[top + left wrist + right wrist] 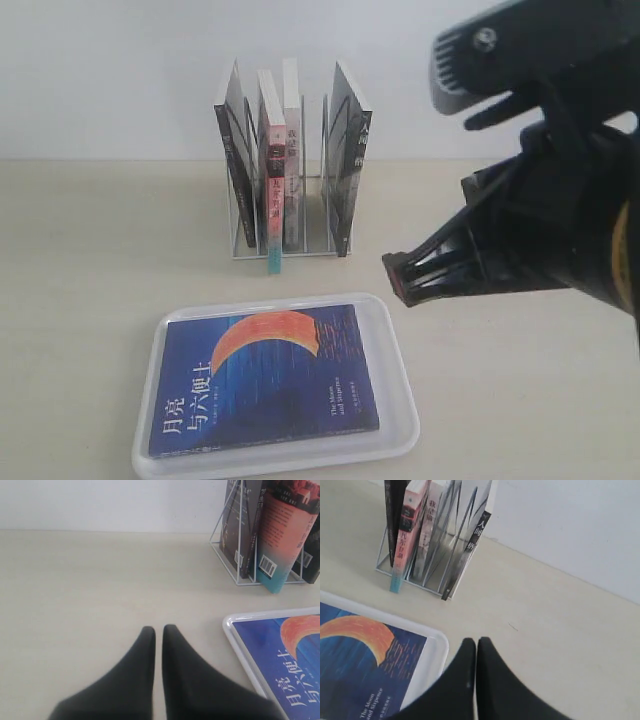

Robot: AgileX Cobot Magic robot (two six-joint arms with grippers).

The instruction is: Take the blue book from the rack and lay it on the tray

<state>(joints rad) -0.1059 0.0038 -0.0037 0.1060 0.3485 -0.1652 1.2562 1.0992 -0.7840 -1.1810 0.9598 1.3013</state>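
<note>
The blue book, flat on the tray, looked light and bendy, best pinched near its spine; the left gripper and right gripper had jaws pressed together, empty.

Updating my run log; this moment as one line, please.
blue book: flat in tray | rack: holds other books | left hand: shut, empty | right hand: shut, empty

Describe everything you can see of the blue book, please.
The blue book is a thin paperback lying flat, cover up, inside the white tray. Its dark blue cover shows a large orange-red crescent, a white Chinese title and small English lettering. It is closed; only the tray touches it.
</note>
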